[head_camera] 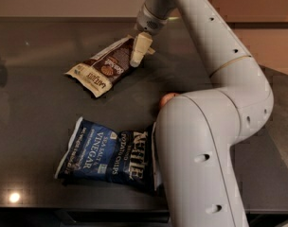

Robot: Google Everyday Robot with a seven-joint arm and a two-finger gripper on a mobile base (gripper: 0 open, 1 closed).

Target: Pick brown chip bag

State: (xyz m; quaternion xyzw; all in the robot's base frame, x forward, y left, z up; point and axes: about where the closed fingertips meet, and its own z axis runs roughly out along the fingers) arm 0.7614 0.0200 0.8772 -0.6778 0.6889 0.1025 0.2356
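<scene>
The brown chip bag (105, 69) lies flat on the dark table (35, 103) at the back centre, slanting from front left to back right, cream ends showing. My gripper (139, 52) hangs from the white arm (215, 46) and points down onto the bag's right end. It overlaps that end in the picture; I cannot tell whether it touches or grips the bag.
A larger blue Kettle chip bag (106, 156) lies at the front of the table. A red apple (168, 98) peeks out behind my arm's big elbow link (196, 164), which covers the right front of the table.
</scene>
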